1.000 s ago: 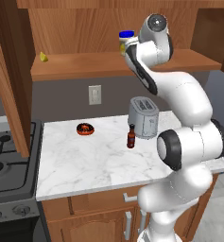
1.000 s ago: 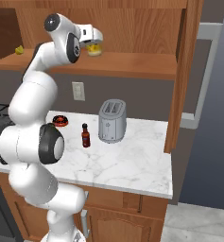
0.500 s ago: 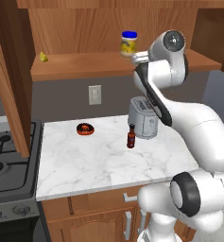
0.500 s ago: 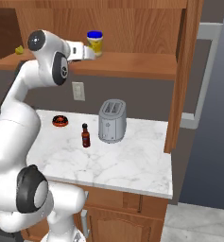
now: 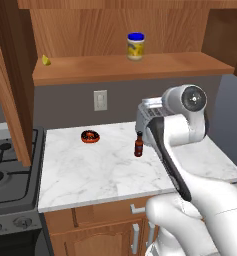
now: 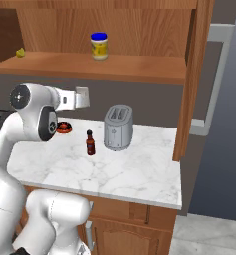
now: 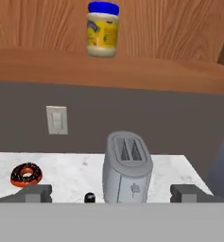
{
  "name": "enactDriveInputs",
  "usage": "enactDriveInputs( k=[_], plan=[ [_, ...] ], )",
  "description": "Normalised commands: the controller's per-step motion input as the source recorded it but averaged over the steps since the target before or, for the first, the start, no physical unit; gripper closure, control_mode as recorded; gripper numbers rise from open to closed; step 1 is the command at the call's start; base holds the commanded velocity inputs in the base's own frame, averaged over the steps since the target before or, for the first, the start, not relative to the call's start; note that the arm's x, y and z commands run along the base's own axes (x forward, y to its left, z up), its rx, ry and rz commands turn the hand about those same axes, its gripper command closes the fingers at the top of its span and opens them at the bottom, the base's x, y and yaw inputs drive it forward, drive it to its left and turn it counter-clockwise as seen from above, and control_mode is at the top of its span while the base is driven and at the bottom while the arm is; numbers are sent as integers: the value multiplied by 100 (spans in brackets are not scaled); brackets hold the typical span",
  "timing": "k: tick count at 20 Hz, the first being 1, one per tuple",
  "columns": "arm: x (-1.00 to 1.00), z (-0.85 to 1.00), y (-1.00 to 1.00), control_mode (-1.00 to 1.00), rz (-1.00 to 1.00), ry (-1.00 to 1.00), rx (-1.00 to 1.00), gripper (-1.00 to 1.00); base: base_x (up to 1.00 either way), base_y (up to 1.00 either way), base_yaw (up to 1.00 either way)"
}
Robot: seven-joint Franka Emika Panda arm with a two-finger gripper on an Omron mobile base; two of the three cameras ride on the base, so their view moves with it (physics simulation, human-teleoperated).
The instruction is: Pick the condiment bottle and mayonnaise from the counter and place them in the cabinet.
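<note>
Hand view: mayonnaise (image 7: 103,28) up on the cabinet (image 7: 132,71) shelf, tool (image 7: 111,194) spread wide and holding nothing.

Fingertips (image 7: 35,193) far apart at the bottom edge, framing a grey toaster (image 7: 126,170) dead ahead on the desk (image 5: 105,170). Just left of the toaster, the condiment bottle (image 5: 138,145), upright, black cap poking up between the fingertips, close beside the toaster but apart from it. Further left on the marble, a chocolate doughnut (image 5: 91,136); on the wall behind, a white outlet plate (image 5: 100,100). Small yellow piece, perhaps a lemon (image 5: 46,60), at the shelf's left end, well apart from the jar. Stove (image 5: 7,170) beside the desk's left edge.
</note>
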Motion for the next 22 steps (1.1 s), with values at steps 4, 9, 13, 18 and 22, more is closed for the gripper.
enactDriveInputs(
  k=[4,9,13,18,22],
  plan=[
    [-16,-98,22,-100,-2,11,6,-100,0,0,0],
    [3,-85,0,-100,-1,-4,18,-100,0,0,0],
    [14,-73,0,-100,-1,-2,19,-100,0,0,0],
    [35,-56,2,-100,-3,3,12,-100,0,0,0],
    [57,-55,16,-100,-5,7,6,-100,0,0,0]
  ],
)
